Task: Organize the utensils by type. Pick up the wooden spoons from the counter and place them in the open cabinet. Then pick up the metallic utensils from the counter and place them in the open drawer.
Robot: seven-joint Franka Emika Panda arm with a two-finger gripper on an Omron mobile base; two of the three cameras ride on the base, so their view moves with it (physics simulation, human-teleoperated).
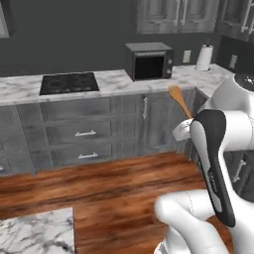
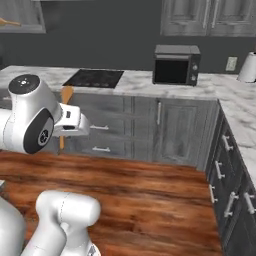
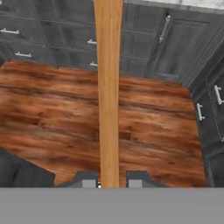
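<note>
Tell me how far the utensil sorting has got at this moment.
Done: one wooden spoon seems to lie already in the open cabinet at upper left. In hand: the gripper is shut on the second wooden spoon, carried above the wood floor. Left: shelving this spoon, then the metallic utensils.

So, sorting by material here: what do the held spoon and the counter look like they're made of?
The spoon in the gripper looks like wood: orange-tan, matte, with faint lengthwise grain. The counter looks like polished marble, white with grey veins, though a render can't confirm it.
</note>
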